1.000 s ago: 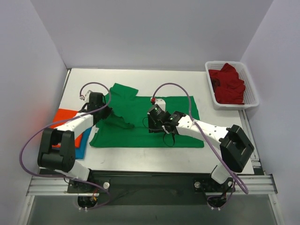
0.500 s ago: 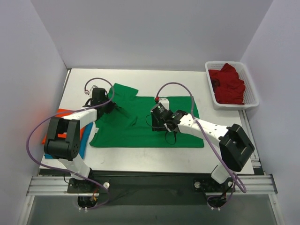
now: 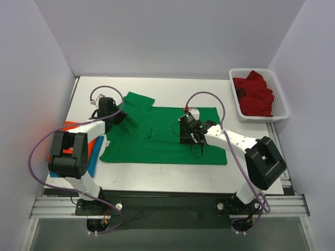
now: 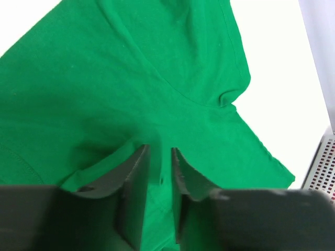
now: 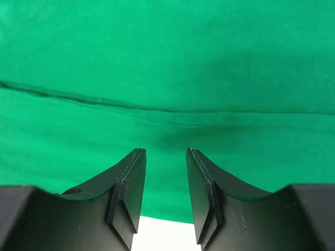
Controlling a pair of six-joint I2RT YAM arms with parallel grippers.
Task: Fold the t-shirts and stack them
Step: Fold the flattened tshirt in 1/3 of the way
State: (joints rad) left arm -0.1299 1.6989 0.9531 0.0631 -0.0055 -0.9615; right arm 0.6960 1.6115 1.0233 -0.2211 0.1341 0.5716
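Starting at the left gripper (image 4: 159,151), the jaws are found parted by a narrow gap, with nothing clamped between them; green cloth is seen through the gap. This gripper is positioned low over the left part of the green t-shirt (image 3: 157,141), near the collar and the sleeve that points toward the far left corner of the table (image 3: 157,178). The right gripper (image 5: 166,157) is set wider apart and is likewise empty, low over the shirt right of its centre, where a long shallow crease is visible just ahead of the fingertips.

The green t-shirt is laid nearly flat across the middle of the table, its long side parallel to the near edge. The orange t-shirt (image 3: 70,128) and the blue t-shirt (image 3: 93,161) are placed at the left edge, partly hidden by the left arm. The dark red t-shirt (image 3: 254,94) is bunched in the white mesh basket (image 3: 280,114) at the far right corner.

The cloth is judged to be light, limp and not fragile; sagging and dragging are to be expected when it is lifted. Hold is best taken at a hem, sleeve edge or corner, where doubled fabric gives the pads something to grip. A pinch in the open middle is likely to raise only a ridge.
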